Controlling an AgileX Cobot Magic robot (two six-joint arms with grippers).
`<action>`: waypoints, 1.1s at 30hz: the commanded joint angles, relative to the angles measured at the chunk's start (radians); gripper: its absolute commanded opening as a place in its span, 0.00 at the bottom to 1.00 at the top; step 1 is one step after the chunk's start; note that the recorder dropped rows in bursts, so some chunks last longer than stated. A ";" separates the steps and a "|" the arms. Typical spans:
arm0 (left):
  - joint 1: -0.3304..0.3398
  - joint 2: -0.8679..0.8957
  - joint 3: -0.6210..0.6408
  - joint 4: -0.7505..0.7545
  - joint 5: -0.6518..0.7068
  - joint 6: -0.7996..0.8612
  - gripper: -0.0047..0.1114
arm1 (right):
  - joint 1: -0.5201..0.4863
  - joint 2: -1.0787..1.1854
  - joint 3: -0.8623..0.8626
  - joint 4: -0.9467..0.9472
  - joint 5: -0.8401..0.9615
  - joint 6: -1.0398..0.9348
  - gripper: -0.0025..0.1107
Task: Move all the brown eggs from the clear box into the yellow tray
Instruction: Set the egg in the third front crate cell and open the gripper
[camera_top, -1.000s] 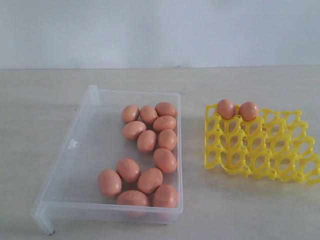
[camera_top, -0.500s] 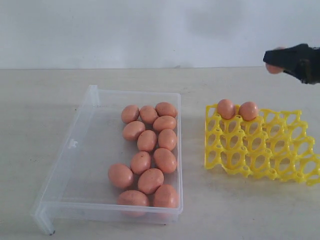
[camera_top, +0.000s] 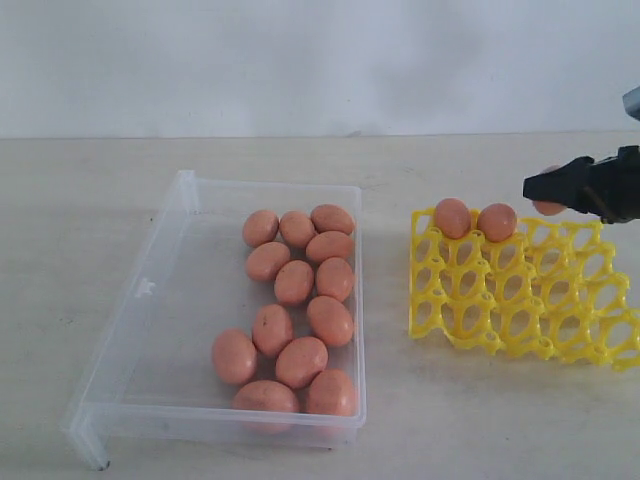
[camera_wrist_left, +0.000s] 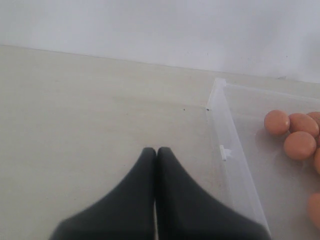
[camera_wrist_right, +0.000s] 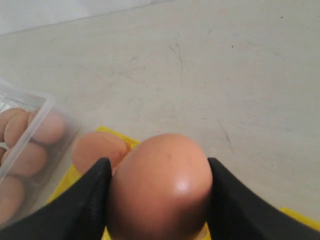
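Observation:
Several brown eggs lie along the right side of the clear box. To its right stands the yellow tray, with two eggs in the back left cups. My right gripper hovers just above the tray's back row, shut on one brown egg that fills the gap between its black fingers. One tray egg shows just beyond it. My left gripper is shut and empty, over bare table beside the box wall. It does not show in the exterior view.
A pale wooden table carries everything, with a white wall behind it. The box is open at the top. A strip of bare table separates box and tray.
My right gripper came into view from the upper right with the egg and has dropped towards the tray's back row. Some eggs at the front of the box have rolled a little.

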 joint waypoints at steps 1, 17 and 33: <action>-0.003 0.001 -0.002 -0.002 -0.007 0.000 0.00 | 0.051 0.019 0.001 -0.009 0.064 -0.064 0.02; -0.003 0.001 -0.002 -0.002 -0.007 0.000 0.00 | 0.080 0.022 0.001 0.048 0.230 -0.137 0.02; -0.003 0.001 -0.002 -0.002 -0.007 0.000 0.00 | 0.080 0.022 0.001 0.067 0.199 -0.141 0.52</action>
